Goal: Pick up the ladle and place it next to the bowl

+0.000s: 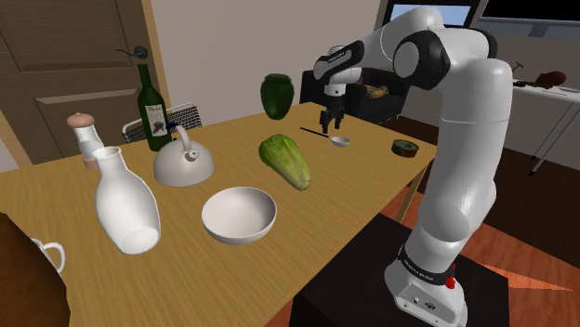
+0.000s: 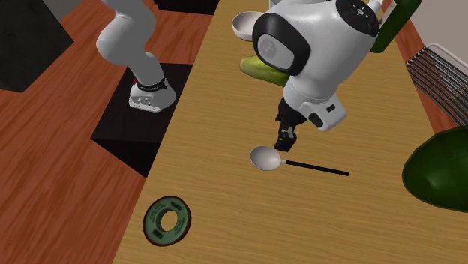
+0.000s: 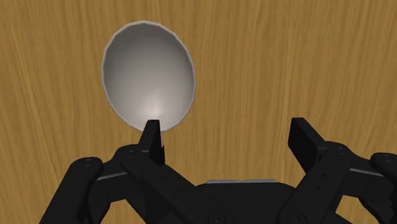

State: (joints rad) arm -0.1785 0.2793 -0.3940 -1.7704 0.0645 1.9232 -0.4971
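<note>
Hovering over the ladle (image 3: 149, 75), the claw (image 3: 228, 132) stands spread; the wine bottle (image 1: 151, 107) label is illegible.

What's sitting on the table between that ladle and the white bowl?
A green vegetable lies between the ladle and the bowl; the shoulder view shows it.

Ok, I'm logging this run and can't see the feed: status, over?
Gripper open, just above ladle, nothing held. Ladle flat on table, apart from bowl. Green vegetable lies between them.
</note>
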